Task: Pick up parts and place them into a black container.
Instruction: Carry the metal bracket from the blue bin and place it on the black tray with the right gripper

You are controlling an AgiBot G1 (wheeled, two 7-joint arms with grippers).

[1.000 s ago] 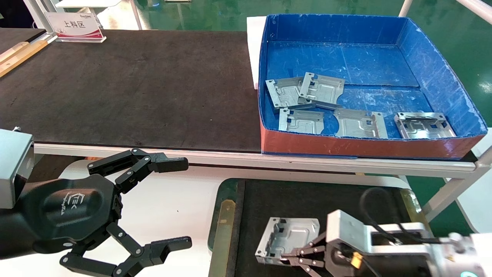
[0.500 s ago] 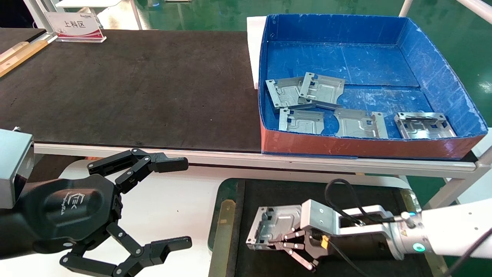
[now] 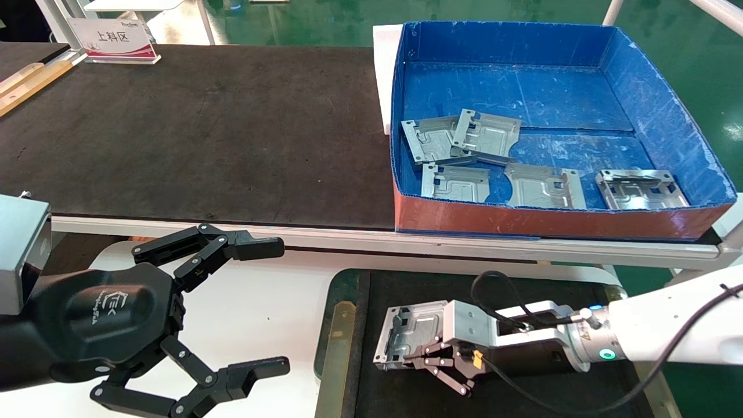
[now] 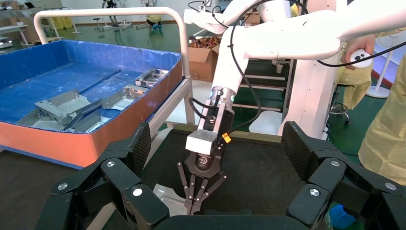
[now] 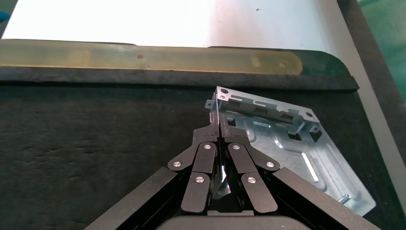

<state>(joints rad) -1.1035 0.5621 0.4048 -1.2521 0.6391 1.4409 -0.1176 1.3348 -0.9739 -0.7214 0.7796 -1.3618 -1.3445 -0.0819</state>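
Low at five o'clock in the head view, the right gripper (image 3: 419, 355) sits over the black container (image 3: 348, 290), its fingers pinched tight on the edge of one part (image 3: 413, 331), which lies tilted just above or on the matte black floor; whether it touches cannot be told. The container rests on a white surface (image 3: 278, 302) below a bench with a large black mat (image 3: 203, 133), and at two o'clock on that bench stands a blue box (image 3: 667, 116) with a reddish front wall, holding five more parts (image 3: 484, 134) near its front. A small sign (image 3: 113, 39) with red lettering stands at eleven o'clock on the mat, and green floor (image 3: 325, 20) shows beyond. The left gripper (image 3: 258, 307) is parked at seven o'clock over the white surface, jaws spread wide with nothing between them. The right wrist view gives what the head view cannot: the two fingertips (image 5: 219, 129) meet on the thin raised wall of the part (image 5: 292, 148), with the brassy strip (image 5: 143, 57) of the container's rim beyond. The left wrist view shows the room instead: the white right arm (image 4: 287, 36) reaching down, a person in a yellow gown (image 4: 388, 120) at three o'clock holding a small controller, and cardboard boxes (image 4: 203, 57) behind the bench
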